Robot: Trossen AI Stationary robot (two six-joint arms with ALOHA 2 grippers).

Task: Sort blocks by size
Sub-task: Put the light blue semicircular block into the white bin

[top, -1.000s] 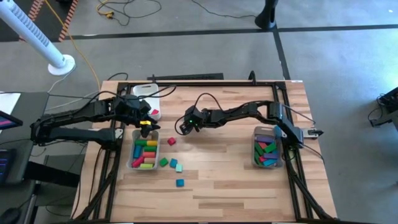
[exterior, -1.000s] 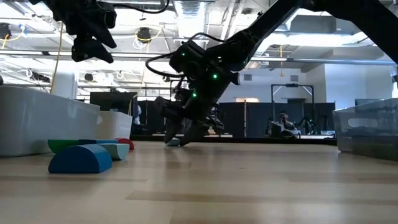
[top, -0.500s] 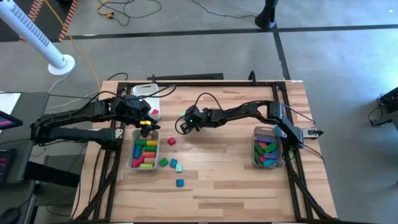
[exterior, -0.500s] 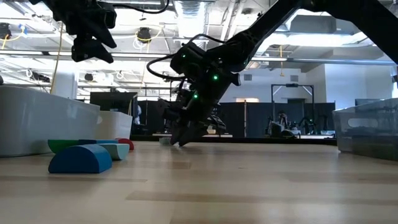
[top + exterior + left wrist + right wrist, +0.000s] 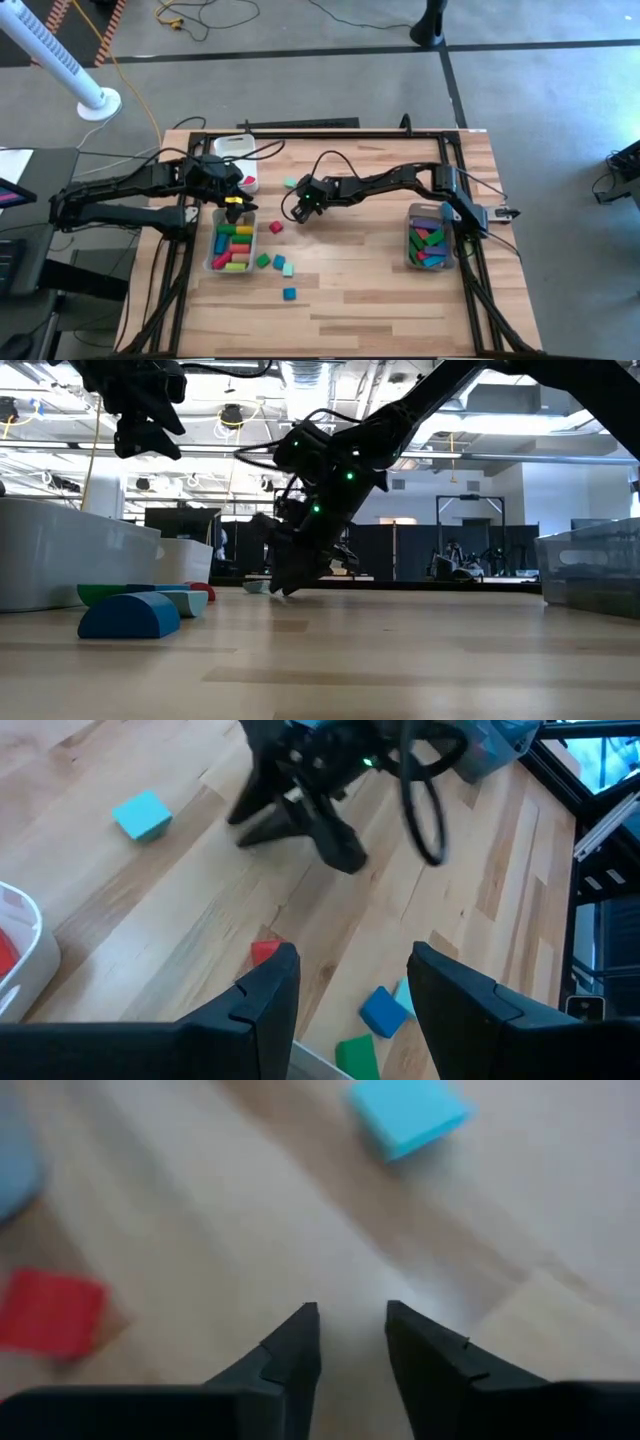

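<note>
My right gripper (image 5: 296, 207) (image 5: 352, 1342) hangs low over the table's middle, fingers a narrow gap apart with only bare wood between them. A teal block (image 5: 289, 183) (image 5: 408, 1115) lies flat on the table just beyond its tips, toward the far left. A red block (image 5: 276, 228) (image 5: 50, 1312) lies on the near side. My left gripper (image 5: 232, 196) (image 5: 345, 982) is open and empty, held high over the far end of the left clear bin (image 5: 233, 246). Green, teal and blue blocks (image 5: 279, 264) lie near that bin.
The left bin holds several coloured blocks. A second clear bin (image 5: 430, 241) at the right edge holds more. A white tray (image 5: 236, 150) sits at the far left, with a red piece (image 5: 249, 181) inside it. Bare wood spreads across the middle and near side of the table.
My right gripper's fingers have drawn from wide apart to a narrow gap, low over the table, and the wrist has rolled a little. The teal block that lay between the tips has slid out along the table toward the far left and now lies clear of them.
</note>
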